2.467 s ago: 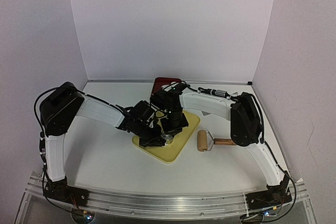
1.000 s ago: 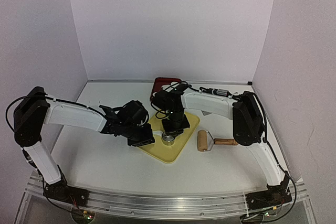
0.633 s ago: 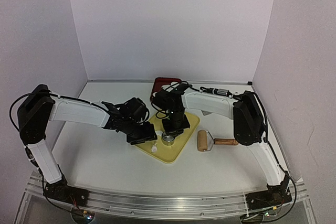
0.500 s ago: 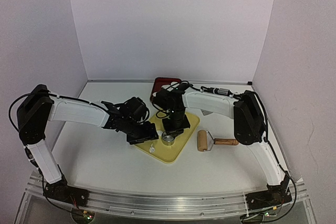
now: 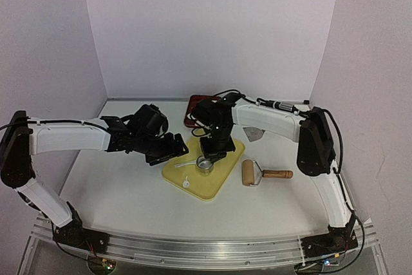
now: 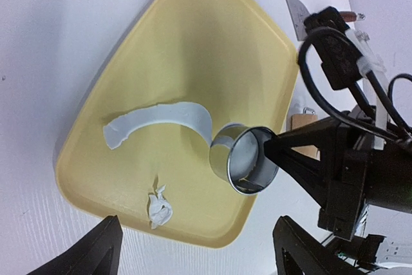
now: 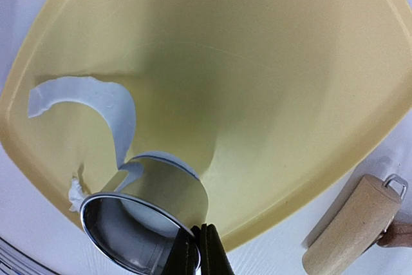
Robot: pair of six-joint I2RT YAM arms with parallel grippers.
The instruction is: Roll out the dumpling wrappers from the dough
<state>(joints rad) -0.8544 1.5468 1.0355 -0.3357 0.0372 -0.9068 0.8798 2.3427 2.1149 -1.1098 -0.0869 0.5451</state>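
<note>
On the yellow board [image 5: 215, 178] stands the metal ring cutter [image 5: 204, 163], and my right gripper [image 5: 210, 155] is shut on its rim [image 7: 198, 249]. A round white dumpling wrapper [image 7: 153, 217] fills the ring's bottom. A curved strip of dough [image 6: 154, 117] runs from the ring [image 6: 244, 159] toward the board's left side. The same strip [image 7: 96, 98] shows in the right wrist view. A small crumpled dough scrap [image 6: 158, 207] lies near the board's near edge. My left gripper [image 6: 203, 259] hangs open and empty, off the board's left corner [image 5: 172, 151].
A wooden rolling pin [image 5: 248, 173] lies on the table right of the board, its handle pointing right. A dark red tray [image 5: 199, 103] sits behind the board, and a metal scraper [image 5: 254, 134] lies at the back right.
My left gripper opened, dropped the small dough scrap on the board and drew back to the left. The curved dough strip now shows. The right gripper stays shut on the ring cutter.
</note>
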